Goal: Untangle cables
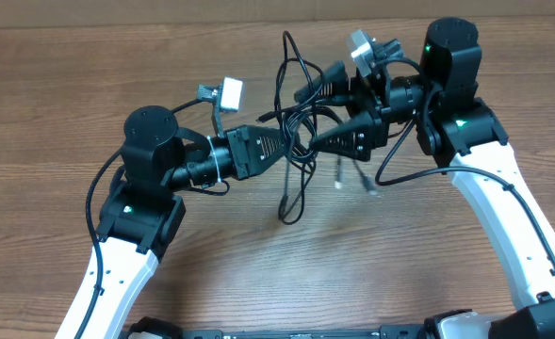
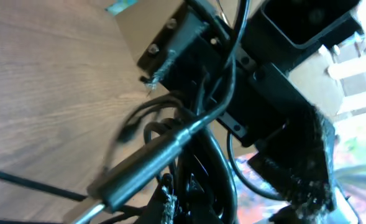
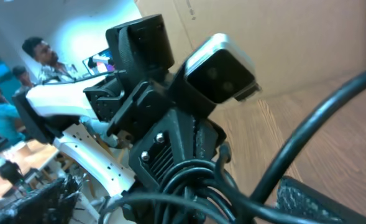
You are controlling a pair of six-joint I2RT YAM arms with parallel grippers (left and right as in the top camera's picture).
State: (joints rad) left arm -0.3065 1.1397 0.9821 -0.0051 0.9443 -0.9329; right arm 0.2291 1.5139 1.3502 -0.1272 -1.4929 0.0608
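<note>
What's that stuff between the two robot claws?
The tangled black cables, bunched between the left gripper and the right gripper; the overhead view shows it best.

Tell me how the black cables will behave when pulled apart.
Probably floppy: the cables droop in loose hanging loops. Likely light: the cords are thin, and their small plug ends dangle. They may snag rather than slide, since the strands cross repeatedly.

thin black cables (image 2: 159,107) are bunching between the textured fingers (image 2: 310,155) of the left gripper (image 2: 232,186), a dark plug barrel (image 2: 151,155) with a silvery tip is slanting above the wooden table (image 2: 46,93), and the right arm's black, screw-studded housing (image 2: 263,99) is looming just behind.
</note>
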